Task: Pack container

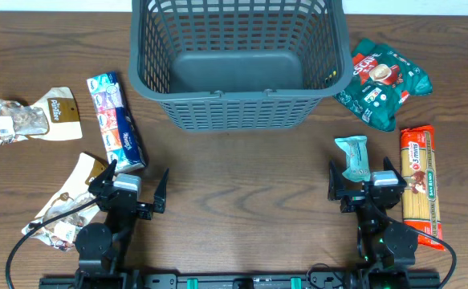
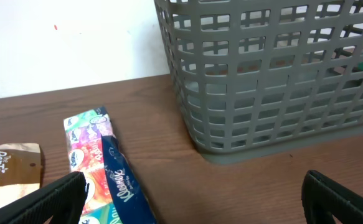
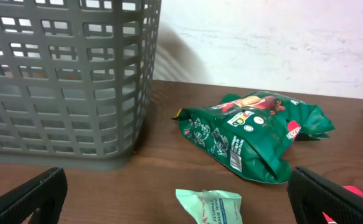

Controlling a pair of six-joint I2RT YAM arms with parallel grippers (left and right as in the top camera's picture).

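Observation:
The dark grey lattice container [image 1: 235, 112] stands at the back middle, nothing inside it that I can see; it shows in the left wrist view [image 2: 274, 87] and the right wrist view [image 3: 63, 87]. My left gripper [image 1: 129, 186] is open near the front left, beside a blue Kleenex pack [image 1: 115, 120], which also shows in the left wrist view [image 2: 106, 174]. My right gripper [image 1: 364, 181] is open at the front right, over a pale green wipes packet [image 1: 354, 156], which lies between the fingers in the right wrist view [image 3: 209, 205].
A green snack bag [image 1: 382, 82] lies right of the container, seen too in the right wrist view [image 3: 256, 134]. An orange pasta pack [image 1: 421, 185] lies at far right. Two white-brown bags [image 1: 69, 201] lie at left.

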